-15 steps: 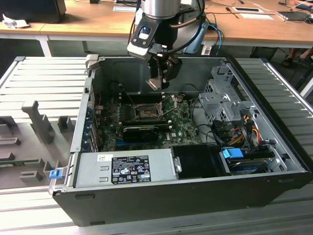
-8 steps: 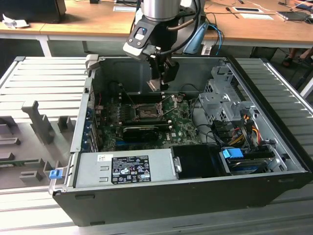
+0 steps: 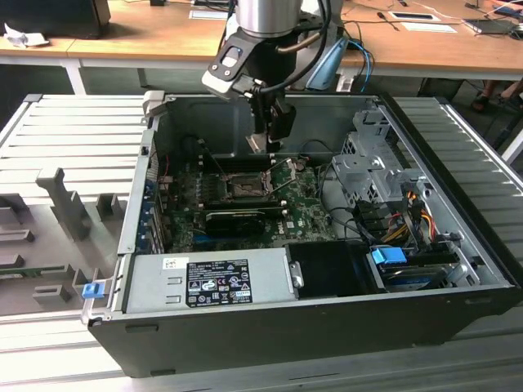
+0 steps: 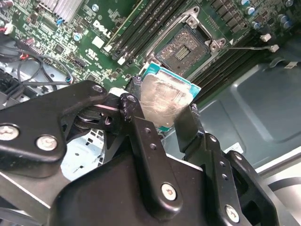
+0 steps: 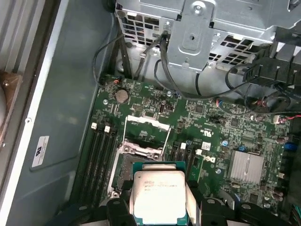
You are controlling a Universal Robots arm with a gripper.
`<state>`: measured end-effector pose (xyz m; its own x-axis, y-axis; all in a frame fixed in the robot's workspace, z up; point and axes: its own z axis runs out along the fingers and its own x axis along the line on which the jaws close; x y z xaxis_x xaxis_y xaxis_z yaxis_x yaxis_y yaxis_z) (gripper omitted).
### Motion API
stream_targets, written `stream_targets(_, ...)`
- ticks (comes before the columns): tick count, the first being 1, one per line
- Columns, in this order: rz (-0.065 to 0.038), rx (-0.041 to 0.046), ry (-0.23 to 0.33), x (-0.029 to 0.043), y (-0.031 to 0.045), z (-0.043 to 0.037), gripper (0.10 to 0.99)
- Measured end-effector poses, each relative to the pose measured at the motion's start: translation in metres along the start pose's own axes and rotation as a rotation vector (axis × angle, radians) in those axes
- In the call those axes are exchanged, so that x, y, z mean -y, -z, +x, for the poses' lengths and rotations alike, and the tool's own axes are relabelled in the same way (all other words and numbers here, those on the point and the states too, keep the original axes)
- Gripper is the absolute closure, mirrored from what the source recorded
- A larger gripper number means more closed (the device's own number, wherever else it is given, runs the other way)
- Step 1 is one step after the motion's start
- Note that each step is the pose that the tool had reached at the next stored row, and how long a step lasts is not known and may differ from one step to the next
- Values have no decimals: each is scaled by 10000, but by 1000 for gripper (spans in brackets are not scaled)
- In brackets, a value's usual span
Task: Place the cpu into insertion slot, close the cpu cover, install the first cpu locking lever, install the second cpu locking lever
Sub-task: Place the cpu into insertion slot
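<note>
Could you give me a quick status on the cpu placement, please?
Gripper shut on the cpu. It hangs in the air, not yet in the insertion slot. The cpu cover stands open; slot looks unobstructed.

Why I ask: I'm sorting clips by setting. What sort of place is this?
Likely a robotics lab: an opened computer case on a ribbed metal bench, wooden desks behind, the hand holding a chip.

In the exterior view the arm (image 3: 270, 16) is cut off at the frame's top edge, and the cpu (image 3: 258, 144) is too small to make out; in the first wrist view it hides much of the insertion slot (image 5: 123, 173)
</note>
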<state>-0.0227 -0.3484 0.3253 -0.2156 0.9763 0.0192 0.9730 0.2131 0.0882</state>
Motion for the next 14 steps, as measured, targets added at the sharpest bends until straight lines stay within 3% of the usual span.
stream_targets(11, -19, 88, -991, 2, -15, 0, 561)
stream_targets(14, -34, 165, -1856, 4, -33, 0, 561)
